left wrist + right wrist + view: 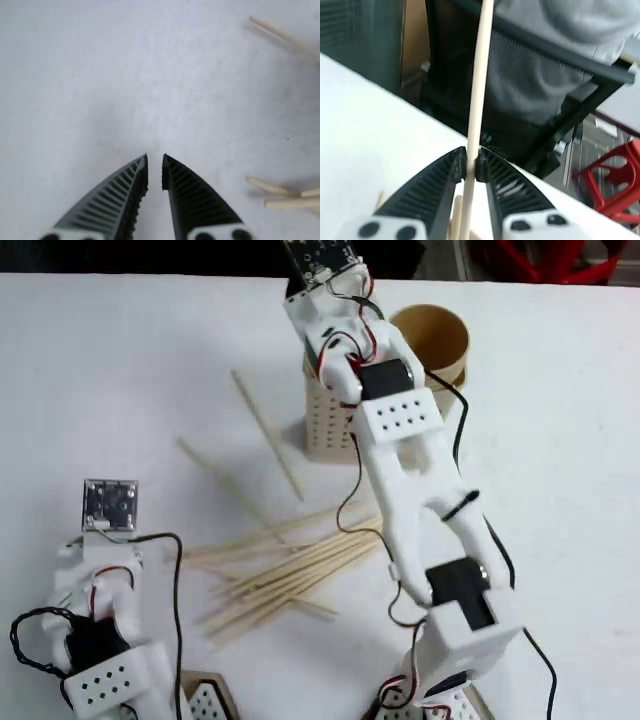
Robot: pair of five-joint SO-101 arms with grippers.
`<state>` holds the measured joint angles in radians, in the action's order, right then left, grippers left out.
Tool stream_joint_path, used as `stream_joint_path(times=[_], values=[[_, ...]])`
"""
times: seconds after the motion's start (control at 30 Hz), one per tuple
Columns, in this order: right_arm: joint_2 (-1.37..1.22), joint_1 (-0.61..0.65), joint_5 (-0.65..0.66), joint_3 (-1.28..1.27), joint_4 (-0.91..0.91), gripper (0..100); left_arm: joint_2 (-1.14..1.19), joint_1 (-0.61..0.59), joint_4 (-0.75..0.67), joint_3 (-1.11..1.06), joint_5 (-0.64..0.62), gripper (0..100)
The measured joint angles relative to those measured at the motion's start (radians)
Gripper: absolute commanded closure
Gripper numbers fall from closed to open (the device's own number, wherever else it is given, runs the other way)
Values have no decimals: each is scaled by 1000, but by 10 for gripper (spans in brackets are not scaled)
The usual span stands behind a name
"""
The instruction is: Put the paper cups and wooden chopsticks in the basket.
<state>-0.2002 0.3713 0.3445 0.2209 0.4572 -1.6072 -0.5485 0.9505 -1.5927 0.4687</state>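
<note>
Standing toward the far side of the white table (120,360) is a beige perforated basket (322,435), upright, with the right arm (420,490) stretched across the table so that its wrist sits over the basket and hides the basket's mouth. A brown paper cup (437,338) stands upright and mouth-up just beside the basket on its right; whether the two touch cannot be told, since the arm crosses between them. The right gripper (471,170) has its ribbed fingers pressed against a single wooden chopstick (479,75) - gripped low on its length, the stick rising nearly upright between the tips. Most of the stock lies on the table at mid-field: a loose pile of chopsticks (285,570), fanned and overlapping, between the two arms. Two strays lie apart from it - one long stick (268,435) slanting just left of the basket, another (225,485) further left, running toward the pile. The left arm (105,640) sits at the near left corner, well apart from the basket and cup. The left gripper (155,165) hangs over bare table with its fingers drawn almost together, a narrow slit between the tips and nothing in it; ends of chopsticks lie off to one side, clear of the fingers.
</note>
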Motion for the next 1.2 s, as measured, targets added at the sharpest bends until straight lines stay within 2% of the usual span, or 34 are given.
stream_joint_path(times=[0.17, 0.5, 0.73, 0.9, 1.03, 1.2], values=[[-14, -5, -2, 2, 5, 977, 0, 0, 0, 0, 0, 928], [75, -5, -2, 2, 183, 975, 0, 0, 0, 0, 0, 928], [123, -5, -2, 2, 282, 802, 0, 0, 0, 0, 0, 928], [173, -5, 0, 2, 364, 797, 0, 0, 0, 0, 0, 928], [259, -8, 0, 2, 463, 797, 0, 0, 0, 0, 0, 928], [411, -8, 0, 2, 675, 797, 0, 0, 0, 0, 0, 928]])
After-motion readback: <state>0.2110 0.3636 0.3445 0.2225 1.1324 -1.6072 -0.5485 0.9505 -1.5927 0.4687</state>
